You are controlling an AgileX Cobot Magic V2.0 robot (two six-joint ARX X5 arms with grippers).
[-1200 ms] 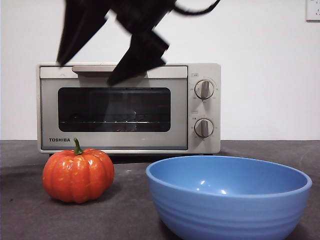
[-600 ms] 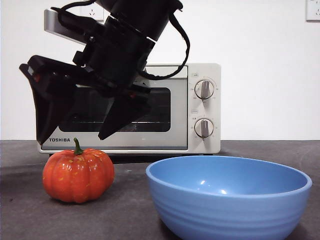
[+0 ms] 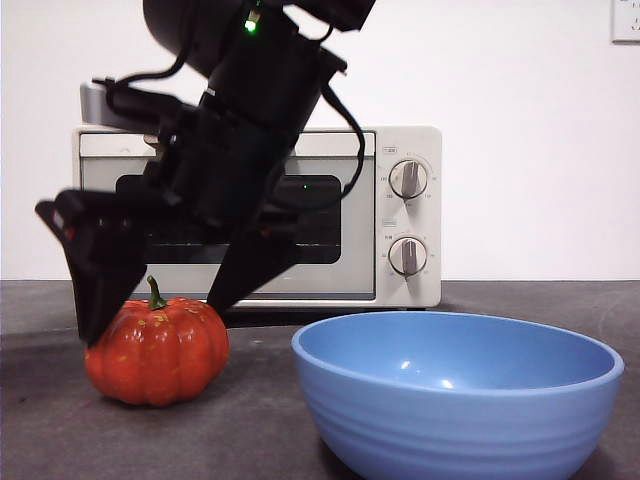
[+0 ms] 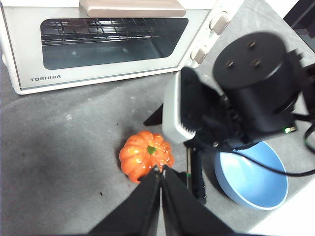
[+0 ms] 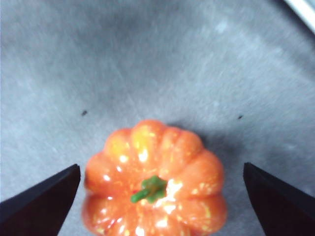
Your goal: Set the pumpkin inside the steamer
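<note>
Wide blue ribbed plastic bowl [image 3: 457,392] empty; cream-white boxy TOSHIBA steamer [image 3: 258,216] door closed. Glossy orange ribbed pumpkin [image 3: 156,350] sits on grey tabletop [image 3: 255,420]. Right pincer [image 3: 165,295] spread wide, straddling pumpkin; right wrist view shows gaps either side. Left pincer [image 4: 160,171] pressed together, high above. White wall behind.

Wall [image 3: 530,140]: plain white, evenly lit. Socket plate [image 3: 626,20]: white, at upper corner of wall. Table [image 3: 250,420]: dark grey, matte, faintly speckled.
</note>
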